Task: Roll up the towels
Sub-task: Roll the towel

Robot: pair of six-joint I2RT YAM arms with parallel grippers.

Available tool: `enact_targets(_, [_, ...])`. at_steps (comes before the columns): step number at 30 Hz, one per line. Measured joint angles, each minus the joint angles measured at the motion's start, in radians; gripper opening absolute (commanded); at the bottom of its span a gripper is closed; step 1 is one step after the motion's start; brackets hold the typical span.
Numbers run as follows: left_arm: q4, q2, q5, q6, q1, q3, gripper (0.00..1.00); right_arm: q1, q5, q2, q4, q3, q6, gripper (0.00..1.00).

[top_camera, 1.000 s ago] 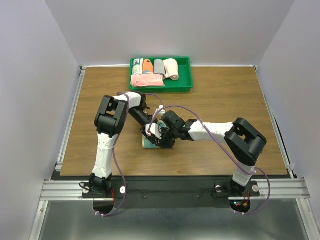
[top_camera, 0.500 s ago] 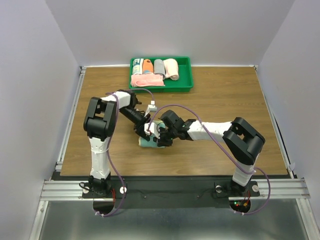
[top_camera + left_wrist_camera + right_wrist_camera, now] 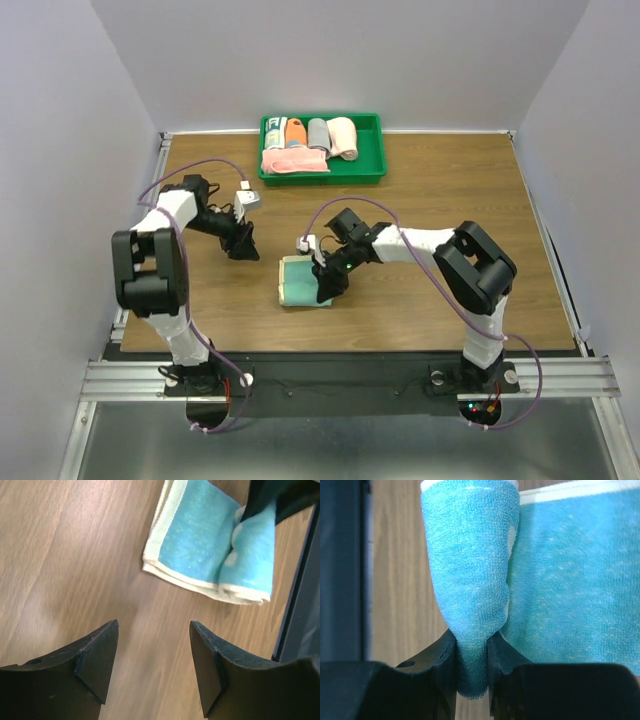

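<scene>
A teal towel (image 3: pixel 300 283) with pale yellow edges lies on the wooden table, its right end curled into a partial roll (image 3: pixel 252 555). My right gripper (image 3: pixel 328 285) is shut on that rolled end, and in the right wrist view the teal fold (image 3: pixel 470 580) is squeezed between the two black fingers of the gripper (image 3: pixel 471 637). My left gripper (image 3: pixel 243 246) hovers over bare wood to the left of the towel (image 3: pixel 197 550), apart from it. It (image 3: pixel 154 635) is open with nothing between its fingers. A peach rolled towel (image 3: pixel 343 138) rests in the tray.
A green tray (image 3: pixel 322 178) stands at the table's back edge, holding several rolled cloths and a flat pink cloth (image 3: pixel 293 162). Metal rails run along the table's left and near edges. Purple cables loop from both arms.
My left gripper let go of the teal towel, opened, and swung away to the left. My right gripper closed on the towel's rolled end and shifted slightly.
</scene>
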Motion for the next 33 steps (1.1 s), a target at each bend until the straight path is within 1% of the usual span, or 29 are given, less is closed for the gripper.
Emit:
enact_targets(1, [0.009,-0.031,-0.002,-0.008,0.007,-0.021,0.73,-0.011,-0.034,0.014,-0.013,0.010,0.018,0.01])
enact_targets(2, [0.059,-0.115,-0.020,-0.014,0.011,-0.087,0.77,-0.033,-0.074,0.035,-0.029,0.024,0.038,0.01])
enact_targets(3, [0.069,-0.164,-0.027,-0.024,0.011,-0.121,0.78,-0.044,-0.102,0.053,-0.042,0.038,0.051,0.01])
enact_targets(5, [0.169,-0.293,-0.066,-0.041,-0.003,-0.218,0.80,-0.061,-0.159,0.089,-0.076,0.071,0.079,0.01])
enact_targets(6, [0.207,-0.373,-0.102,-0.052,-0.022,-0.274,0.84,-0.068,-0.183,0.108,-0.092,0.085,0.091,0.01])
enact_targets(7, [0.245,-0.457,-0.143,-0.054,-0.049,-0.330,0.87,-0.075,-0.218,0.133,-0.115,0.107,0.108,0.00])
enact_targets(10, [0.358,-0.667,-0.240,-0.061,-0.180,-0.472,0.96,-0.095,-0.295,0.198,-0.174,0.160,0.149,0.01])
enact_targets(11, [0.401,-0.748,-0.282,-0.060,-0.246,-0.532,0.98,-0.100,-0.315,0.217,-0.191,0.178,0.161,0.01])
enact_targets(12, [0.423,-0.801,-0.303,-0.058,-0.287,-0.570,0.99,-0.107,-0.340,0.241,-0.211,0.197,0.175,0.01])
enact_targets(14, [0.476,-0.936,-0.376,-0.056,-0.420,-0.669,0.99,-0.117,-0.378,0.282,-0.255,0.233,0.201,0.01])
enact_targets(16, [0.503,-0.998,-0.436,-0.055,-0.525,-0.719,0.99,-0.124,-0.410,0.318,-0.293,0.267,0.225,0.01])
enact_targets(18, [0.533,-1.013,-0.498,-0.061,-0.633,-0.744,0.99,-0.130,-0.439,0.348,-0.329,0.291,0.244,0.01])
enact_targets(20, [0.565,-0.993,-0.541,-0.071,-0.712,-0.745,0.99,-0.135,-0.463,0.372,-0.359,0.309,0.256,0.00])
enact_targets(24, [0.639,-0.891,-0.621,-0.093,-0.812,-0.745,0.99,-0.142,-0.510,0.412,-0.405,0.334,0.274,0.01])
enact_targets(26, [0.668,-0.845,-0.647,-0.097,-0.840,-0.745,0.99,-0.148,-0.533,0.429,-0.423,0.340,0.280,0.01])
enact_targets(27, [0.683,-0.820,-0.660,-0.097,-0.849,-0.745,0.97,-0.153,-0.542,0.436,-0.433,0.343,0.282,0.01])
enact_targets(29, [0.707,-0.777,-0.682,-0.097,-0.860,-0.745,0.90,-0.159,-0.551,0.446,-0.452,0.354,0.282,0.00])
enact_targets(33, [0.762,-0.680,-0.717,-0.095,-0.861,-0.745,0.71,-0.160,-0.555,0.457,-0.476,0.368,0.274,0.01])
